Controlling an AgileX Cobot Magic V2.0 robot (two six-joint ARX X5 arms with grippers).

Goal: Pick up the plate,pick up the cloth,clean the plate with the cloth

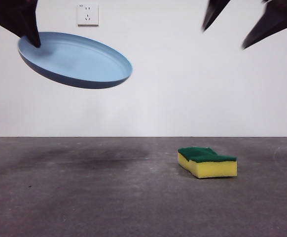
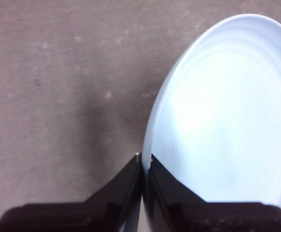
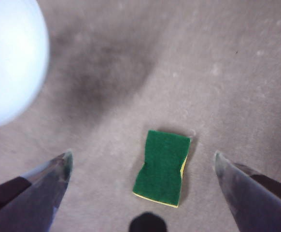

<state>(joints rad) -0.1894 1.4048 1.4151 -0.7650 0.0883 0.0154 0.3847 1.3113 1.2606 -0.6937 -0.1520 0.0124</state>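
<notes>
The left end effector (image 1: 35,40) is clamped on the rim of the plate (image 1: 77,59), which hangs tilted, clear of the surface (image 1: 84,197), at about 10 o'clock in the front view. The plate looks stiff, light and smooth, so this thin edge grip may slip. The right end effector (image 3: 143,162) hovers wide open and empty above the cloth (image 3: 162,166), which lies flat, green side up, at about 4 o'clock. It appears soft, light and compressible; its waisted long sides offer the natural hold.

Soft daylight, blurred overexposed plate (image 3: 10,63)
</notes>
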